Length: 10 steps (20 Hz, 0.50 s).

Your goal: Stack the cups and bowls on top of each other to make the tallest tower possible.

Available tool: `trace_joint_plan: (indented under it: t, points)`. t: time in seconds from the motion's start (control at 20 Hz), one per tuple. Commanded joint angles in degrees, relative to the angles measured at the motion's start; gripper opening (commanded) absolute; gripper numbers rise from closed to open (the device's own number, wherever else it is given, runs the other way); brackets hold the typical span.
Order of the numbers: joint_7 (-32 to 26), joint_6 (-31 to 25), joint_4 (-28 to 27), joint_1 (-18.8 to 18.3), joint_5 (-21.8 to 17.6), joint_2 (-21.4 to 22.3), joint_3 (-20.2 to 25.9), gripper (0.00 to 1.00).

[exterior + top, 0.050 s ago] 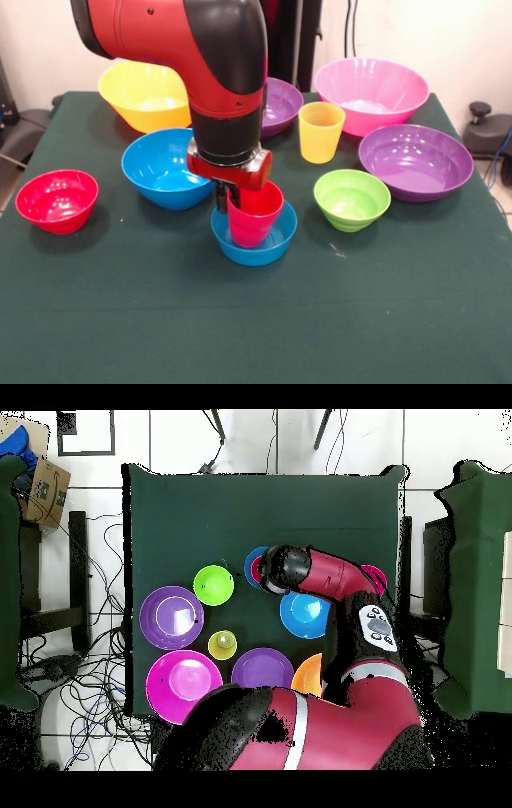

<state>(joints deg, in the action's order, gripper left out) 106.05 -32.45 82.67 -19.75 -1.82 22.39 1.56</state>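
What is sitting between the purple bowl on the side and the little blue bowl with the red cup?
The lime green bowl sits between that purple bowl and the small blue bowl holding the red cup, clearest in the front view.

A dark green cloth-covered bench [400,320] carries bowls: large yellow bowl [142,94], pink bowl [370,90], two purple bowls [416,160] [282,104], medium blue bowl [160,168], small blue bowl [254,244], red bowl [57,200], lime green bowl [351,198], plus a yellow cup [320,132].

From above I see my arm [330,574] reaching over the green bench [260,504] and covering most of the small blue bowl [252,560]. The lime green bowl [213,585], yellow cup [222,645], pink bowl [184,685] and two purple bowls [171,617] sit apart.
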Motion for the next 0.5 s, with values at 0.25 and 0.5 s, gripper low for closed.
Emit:
trace_joint_plan:
  t: [0.25, 0.5]
  points:
    - [-1.62, -4.77, -0.28, 1.53, -1.33, -2.61, 7.65, 0.0]
    - [-1.46, -5.56, 0.37, 1.44, -1.29, -1.91, 7.77, 0.0]
